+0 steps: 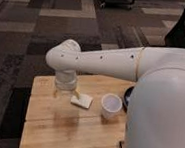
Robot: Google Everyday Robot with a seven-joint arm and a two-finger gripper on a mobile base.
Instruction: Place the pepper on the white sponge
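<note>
The gripper point(65, 89) hangs straight down from the bent arm point(102, 62) over the left half of the surface point(54, 129), nearer its far edge than its near one. Its jaws are partly open and appear to hold nothing. On the side facing the right edge, a short orange sliver of one of its own fingers shows. The sliver appears above the far-left corner of the white sponge point(82, 101), and no pepper can be made out, so you cannot confirm whether the pepper rests on the pad. Treat the step in hand as seating the pepper, and judge it unfinished until the full length is seen on the pad. Centre the open jaws across the thicker middle of the pepper, not across the thin stem, because a tapered body is likely to slip out toward its narrow end. Close gently and lift only enough to clear the pad. Carry it until it is above the middle of the sponge, then lower it flat along the pad's longer side. The sponge is light and will probably slide if a finger catches its corner, so descend vertically. Keep clear of the white cup point(111, 106), which stands near the sponge toward the right edge.
</note>
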